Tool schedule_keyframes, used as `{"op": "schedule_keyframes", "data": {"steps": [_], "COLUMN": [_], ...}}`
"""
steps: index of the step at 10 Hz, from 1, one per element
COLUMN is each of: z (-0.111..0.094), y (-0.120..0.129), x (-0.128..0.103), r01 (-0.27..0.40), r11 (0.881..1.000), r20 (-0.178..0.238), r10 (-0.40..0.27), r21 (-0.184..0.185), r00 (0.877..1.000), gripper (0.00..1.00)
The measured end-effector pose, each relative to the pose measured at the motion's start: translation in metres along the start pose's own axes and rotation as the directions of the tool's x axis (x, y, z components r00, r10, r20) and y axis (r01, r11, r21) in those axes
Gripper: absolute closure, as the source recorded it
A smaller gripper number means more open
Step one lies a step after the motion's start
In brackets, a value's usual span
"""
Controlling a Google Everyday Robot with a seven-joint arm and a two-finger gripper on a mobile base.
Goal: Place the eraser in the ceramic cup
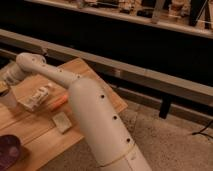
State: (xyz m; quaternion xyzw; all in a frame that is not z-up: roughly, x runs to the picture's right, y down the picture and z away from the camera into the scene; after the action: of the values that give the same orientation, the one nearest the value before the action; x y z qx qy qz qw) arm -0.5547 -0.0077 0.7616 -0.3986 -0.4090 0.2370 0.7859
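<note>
Although whether the gripper point(10, 75) holds anything cannot be told, it hovers at the tabletop's point(31, 126) left edge near the ceramic cup point(5, 99); the eraser-like block point(62, 121) nearer the front edge wants a square pinch.

Gripper point(6, 76) — apparently cut off at left edge.

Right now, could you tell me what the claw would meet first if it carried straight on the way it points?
The claw, at the left edge over the wooden table, points down-left. It would probably meet first the pale ceramic cup just below it, though depth is unclear.
</note>
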Motion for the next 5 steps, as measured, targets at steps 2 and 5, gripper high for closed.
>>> {"op": "schedule_keyframes", "data": {"steps": [2, 5], "z": [0.0021, 0.0025], "y": [-0.0021, -0.0021], "x": [0.0042, 0.0074], "r01": [-0.001, 0.003], "r11": [1.0, 1.0], "r20": [-0.007, -0.02], "r10": [0.001, -0.004], "r21": [-0.001, -0.005], "r00": [1.0, 1.0], "gripper": [1.0, 0.87]}}
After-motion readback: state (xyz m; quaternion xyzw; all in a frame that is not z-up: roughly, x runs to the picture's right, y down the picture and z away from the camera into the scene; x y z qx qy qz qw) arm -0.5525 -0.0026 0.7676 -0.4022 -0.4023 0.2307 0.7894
